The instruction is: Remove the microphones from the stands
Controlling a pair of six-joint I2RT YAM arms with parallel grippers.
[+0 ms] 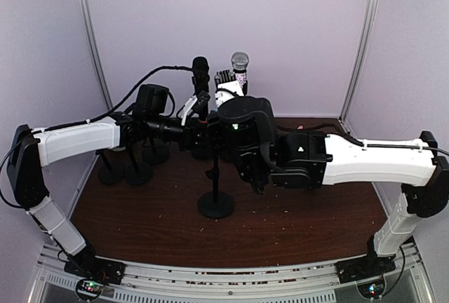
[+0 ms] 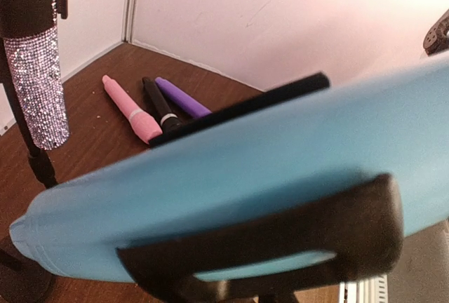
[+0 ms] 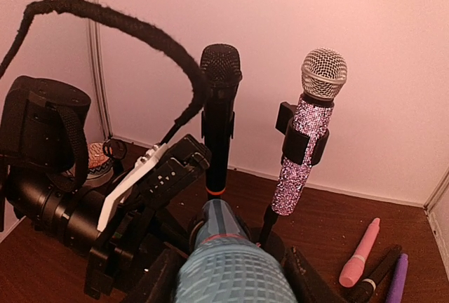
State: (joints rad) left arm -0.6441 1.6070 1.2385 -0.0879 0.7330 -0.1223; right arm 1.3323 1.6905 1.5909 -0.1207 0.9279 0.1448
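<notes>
The left gripper is clamped tight on the stand just below the blue microphone, with dark clip arms above and below its body. The right gripper stands part-open astride its mesh head; whether it presses I cannot tell. The blue microphone is above the stand mid-table, in front of a black microphone and a glittery microphone.

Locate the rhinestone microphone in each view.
Top external: rhinestone microphone at rear centre, right of the black microphone.
Left wrist: upper left edge.
Right wrist: right of centre, upright in its clip.
Shared landmark: pink item lying on the table, both wrist views only.
</notes>
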